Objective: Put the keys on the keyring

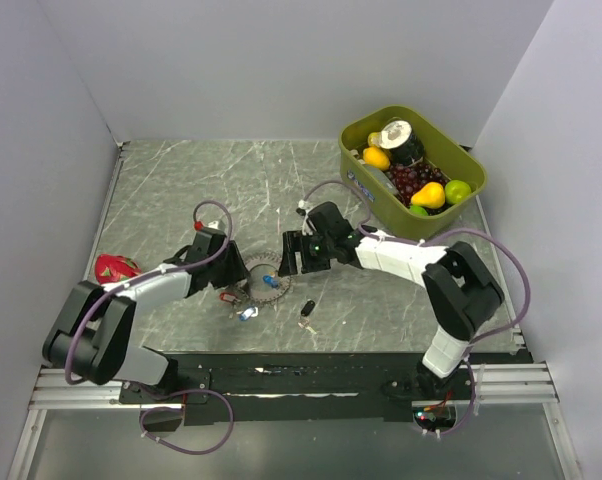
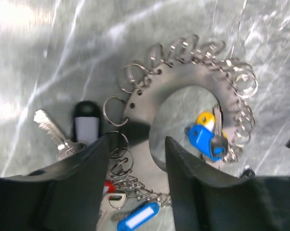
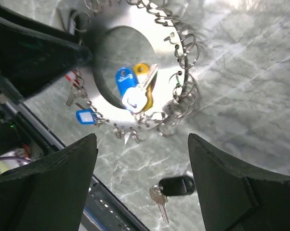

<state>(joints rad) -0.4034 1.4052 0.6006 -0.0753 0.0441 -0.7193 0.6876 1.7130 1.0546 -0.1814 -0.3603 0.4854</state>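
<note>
1: Two claws are seen low over the marbled table (image 1: 171, 190). Can it be told how each one is set?

2: Mostly. The left claw (image 2: 137, 139) is about half spread: one finger (image 2: 77, 187) is placed outside the keyring (image 2: 183, 79) and the other is down in its hole, so the flat band is straddled. No pinch is seen, since a little gap shows at each edge of the band. The right claw (image 3: 142, 139) is spread wide with nothing held. It's parked just beside the ring, on the side away from the left one.

1: And the keys (image 3: 130, 86), where are they found?

2: The blue-headed key (image 2: 203, 139) and the yellow-headed key (image 2: 205, 118) are laid inside the hole, their far ends lost among the little split rings (image 2: 243, 82) strung along the rim. One black-headed key (image 2: 86, 122) is laid on the table just outside the band, right by the left claw's outer finger. The second black key (image 3: 176, 185) is seen loose, apart from the ring, towards the near edge. A blue tag (image 2: 135, 219) is seen low between the left fingers, tangled in with more small rings.
</note>
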